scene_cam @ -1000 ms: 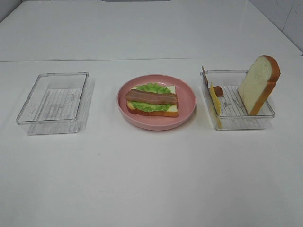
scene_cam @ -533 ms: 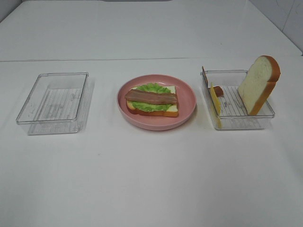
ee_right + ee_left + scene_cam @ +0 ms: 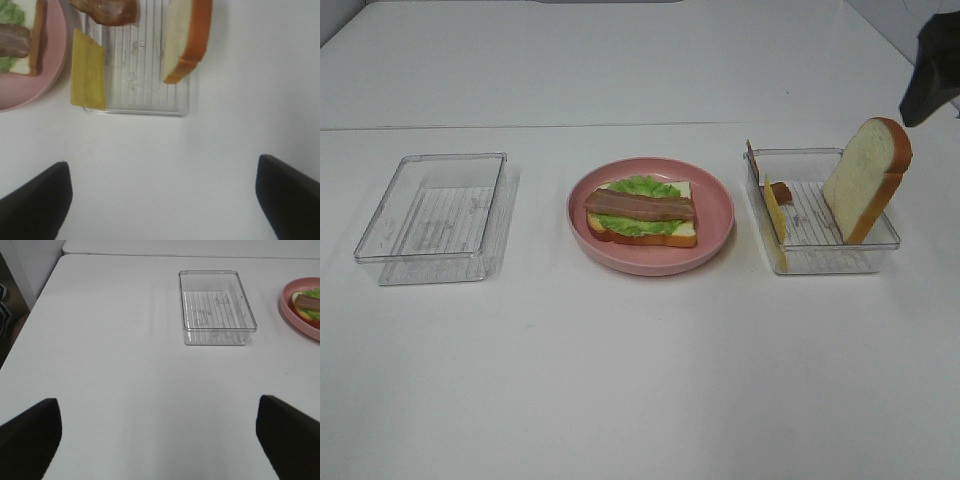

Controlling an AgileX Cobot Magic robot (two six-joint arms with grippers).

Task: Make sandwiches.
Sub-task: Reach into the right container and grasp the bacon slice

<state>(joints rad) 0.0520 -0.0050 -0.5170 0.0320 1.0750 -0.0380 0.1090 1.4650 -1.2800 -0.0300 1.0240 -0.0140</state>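
The high camera looks down at a slant from the front of the tabletop, far enough back to take in the pink plate at the middle, the empty tray left of it and the filled tray right of it. The left wrist camera sits low behind the left gripper, well back, facing across to the empty tray with the plate's rim and part of the sandwich showing. The right wrist camera, behind the right gripper, looks almost straight down from nearer on the filled tray and the plate's edge.
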